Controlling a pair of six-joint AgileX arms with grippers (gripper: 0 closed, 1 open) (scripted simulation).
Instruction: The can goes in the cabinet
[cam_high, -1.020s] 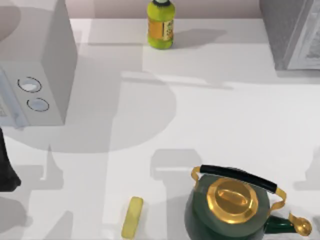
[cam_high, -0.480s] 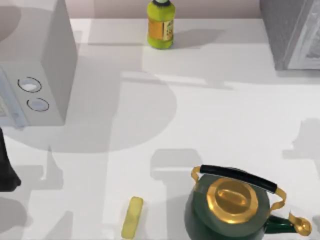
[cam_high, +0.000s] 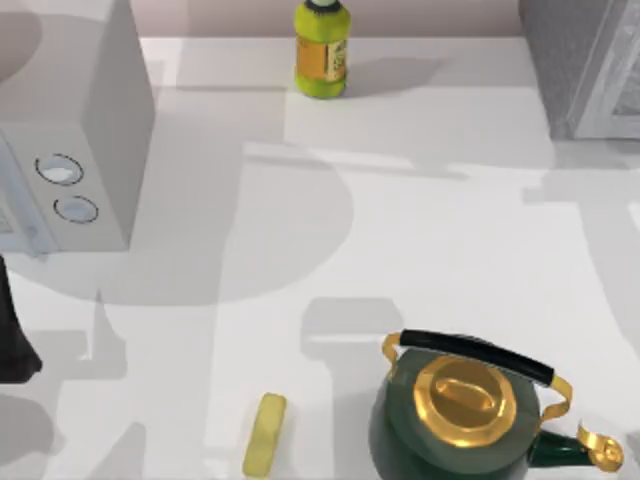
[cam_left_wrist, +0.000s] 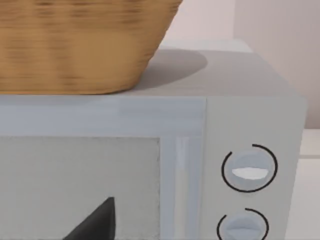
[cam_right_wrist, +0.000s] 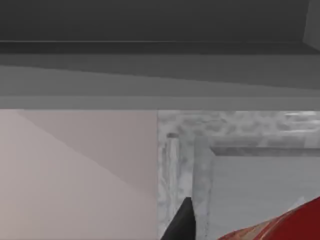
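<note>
The red can sits close in the right wrist view, beside a black fingertip. My right gripper is shut on it, held high in front of the grey cabinet. From above, the cabinet stands at the table's far right corner, and a broad arm shadow lies on the table just below it. My left arm is parked at the left edge, facing the microwave.
A green and gold kettle stands at the front right. A yellow-green bottle is at the back middle. A small yellow bar lies at the front. The microwave at the left carries a wicker basket.
The arm shadow on the right side of the table has slid toward the cabinet and grown. The kettle, bottle, yellow bar and left arm have stayed put.
</note>
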